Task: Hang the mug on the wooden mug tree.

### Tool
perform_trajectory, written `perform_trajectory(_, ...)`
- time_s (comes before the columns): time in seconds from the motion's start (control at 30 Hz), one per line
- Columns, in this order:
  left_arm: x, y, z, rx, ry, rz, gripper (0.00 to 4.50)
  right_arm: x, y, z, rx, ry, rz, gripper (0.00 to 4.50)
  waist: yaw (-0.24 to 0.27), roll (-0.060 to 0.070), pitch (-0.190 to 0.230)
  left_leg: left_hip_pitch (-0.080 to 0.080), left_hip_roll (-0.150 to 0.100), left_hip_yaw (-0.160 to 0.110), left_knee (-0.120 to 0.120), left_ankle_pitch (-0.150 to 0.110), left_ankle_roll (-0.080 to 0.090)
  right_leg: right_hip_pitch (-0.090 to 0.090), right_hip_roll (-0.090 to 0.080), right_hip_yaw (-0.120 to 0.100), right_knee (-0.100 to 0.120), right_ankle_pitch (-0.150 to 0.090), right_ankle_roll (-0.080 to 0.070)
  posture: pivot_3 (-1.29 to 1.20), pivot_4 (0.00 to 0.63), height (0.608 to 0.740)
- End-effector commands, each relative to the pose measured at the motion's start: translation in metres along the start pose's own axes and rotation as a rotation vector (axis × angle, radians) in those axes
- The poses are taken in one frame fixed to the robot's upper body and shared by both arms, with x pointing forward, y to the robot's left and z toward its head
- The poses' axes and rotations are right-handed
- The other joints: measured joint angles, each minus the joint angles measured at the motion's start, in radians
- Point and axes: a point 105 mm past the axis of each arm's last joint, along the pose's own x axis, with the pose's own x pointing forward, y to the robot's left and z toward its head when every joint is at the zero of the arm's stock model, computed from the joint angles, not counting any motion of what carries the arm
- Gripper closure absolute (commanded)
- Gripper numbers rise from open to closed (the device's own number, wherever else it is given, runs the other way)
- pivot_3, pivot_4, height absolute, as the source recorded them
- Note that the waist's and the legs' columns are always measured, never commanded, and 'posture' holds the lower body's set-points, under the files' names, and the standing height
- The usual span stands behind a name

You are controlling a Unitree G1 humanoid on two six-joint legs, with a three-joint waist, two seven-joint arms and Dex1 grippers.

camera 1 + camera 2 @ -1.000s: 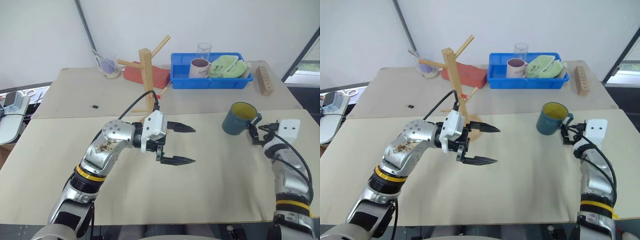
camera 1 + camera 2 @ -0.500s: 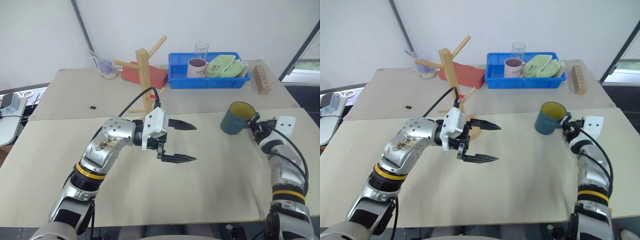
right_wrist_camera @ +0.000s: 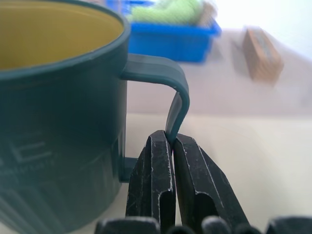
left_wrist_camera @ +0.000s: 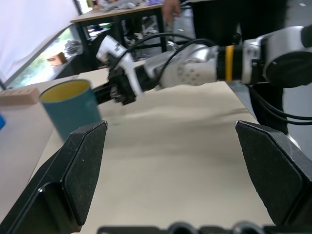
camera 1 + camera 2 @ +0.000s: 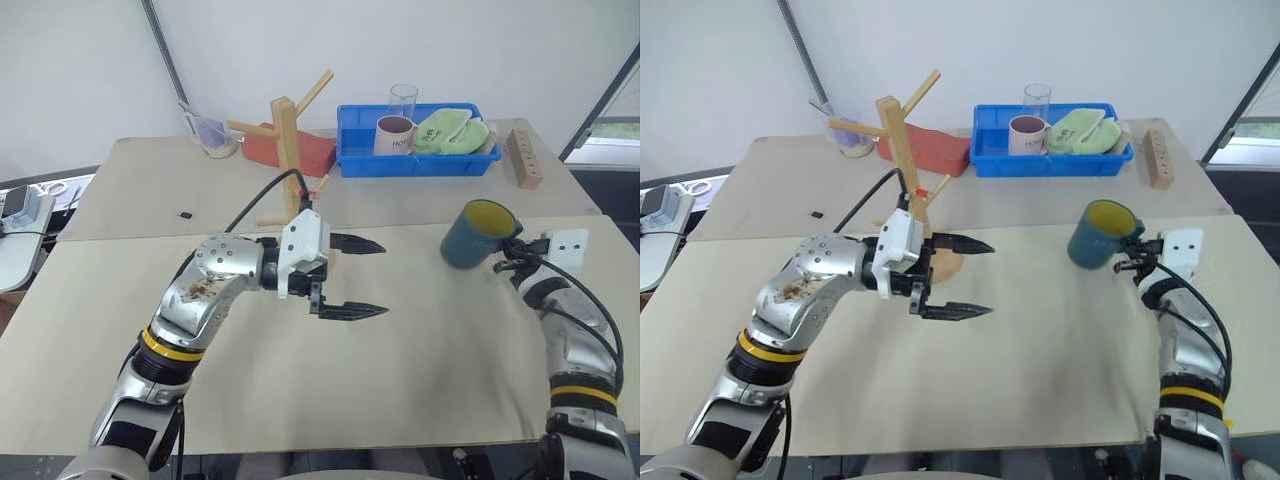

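Note:
The mug (image 5: 476, 238), dark teal with a yellow inside, is at the right of the front table and leans a little. My right gripper (image 5: 511, 262) is shut on its loop handle; in the right wrist view both fingertips (image 3: 161, 146) pinch the thin handle (image 3: 174, 114). The wooden mug tree (image 5: 896, 140) stands at mid-table, its round base (image 5: 947, 266) partly hidden behind my left gripper (image 5: 380, 278). That gripper is open and empty, pointing toward the mug (image 4: 71, 113).
At the back stands a blue tray (image 5: 420, 168) with a white mug (image 5: 394, 136), a green cloth (image 5: 452, 131) and a glass tumbler (image 5: 405, 98). To its right lies a wooden block with holes (image 5: 525, 158). A red pad (image 5: 322, 153) lies behind the tree.
My right gripper has shut on the mug's handle, and the mug has tipped and risen slightly. The left gripper has stayed open and about where it was.

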Motion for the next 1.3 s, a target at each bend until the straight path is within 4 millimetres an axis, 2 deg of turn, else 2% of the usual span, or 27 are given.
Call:
perform_trajectory(0.03,-0.02,-0.002,0.01,-0.01,-0.021,0.059,0.0,-0.007,0.022,0.064,-0.191,-0.151,0.126,4.44,-0.002,0.001,0.0,0.0,0.0,0.0,0.0,0.0,0.0,-0.001,0.001,0.001,0.0,0.0,0.0,0.0,0.15,0.716)
perform_trajectory(0.13,-0.037,-0.003,0.007,-0.028,-0.023,0.143,0.0,-0.017,0.042,0.095,-0.334,-0.202,0.229,4.44,0.0,0.0,0.0,0.001,0.001,-0.001,0.0,0.0,0.0,0.0,0.002,0.003,0.0,-0.003,-0.005,0.0,0.15,0.716)
perform_trajectory(0.23,-0.052,-0.003,0.004,-0.042,-0.034,0.246,0.0,-0.024,0.061,0.116,-0.446,-0.234,0.325,4.44,0.004,0.0,0.001,0.002,0.001,0.0,0.0,-0.001,-0.001,-0.002,0.002,0.003,-0.001,-0.004,-0.007,0.0,0.15,0.716)
perform_trajectory(0.37,-0.09,-0.005,-0.001,-0.105,-0.015,0.419,0.0,-0.032,0.1,0.156,-0.642,-0.317,0.519,4.44,0.0,-0.001,0.001,0.002,0.001,0.003,0.0,-0.002,-0.004,-0.005,0.001,0.008,-0.001,-0.005,-0.008,0.0,0.15,0.716)
perform_trajectory(0.43,-0.098,-0.007,0.001,-0.121,-0.011,0.447,0.0,-0.032,0.111,0.165,-0.704,-0.332,0.581,4.44,0.003,-0.002,0.003,0.001,0.001,0.002,0.0,-0.002,-0.003,-0.007,0.002,0.008,-0.001,-0.004,-0.008,0.0,0.15,0.716)
perform_trajectory(0.57,-0.109,-0.004,0.014,-0.138,-0.038,0.464,0.0,-0.019,0.143,0.189,-0.869,-0.374,0.717,4.44,0.006,-0.003,0.004,-0.001,0.001,0.003,-0.001,-0.006,-0.009,-0.012,0.001,0.009,-0.001,-0.005,-0.009,0.0,0.15,0.716)
perform_trajectory(0.73,-0.117,-0.004,0.024,-0.168,-0.053,0.475,0.0,-0.004,0.164,0.2,-0.957,-0.397,0.77,4.44,0.009,-0.006,0.004,-0.003,0.001,0.003,-0.002,-0.006,-0.009,-0.014,0.002,0.01,0.0,-0.005,-0.01,0.0,0.15,0.716)
perform_trajectory(0.87,-0.12,-0.005,0.024,-0.155,-0.02,0.483,0.0,0.005,0.18,0.198,-1.037,-0.399,0.809,4.44,0.008,-0.005,0.003,-0.003,0.001,0.004,-0.002,-0.002,-0.004,-0.015,0.002,0.01,0.001,-0.004,-0.01,0.0,0.15,0.716)
perform_trajectory(1.1,-0.118,-0.005,0.025,-0.15,-0.019,0.48,0.0,0.016,0.197,0.214,-1.054,-0.455,0.808,4.44,0.005,-0.004,0.003,0.0,0.001,0.003,-0.007,-0.001,-0.001,-0.016,0.004,0.01,0.004,-0.004,-0.01,0.0,0.15,0.716)
perform_trajectory(1.3,-0.12,-0.005,0.027,-0.148,-0.026,0.477,0.0,0.02,0.208,0.218,-1.103,-0.467,0.828,4.44,0.003,-0.004,0.003,0.002,0.001,0.003,-0.007,-0.001,-0.002,-0.016,0.004,0.011,0.007,-0.004,-0.01,0.0,0.15,0.716)
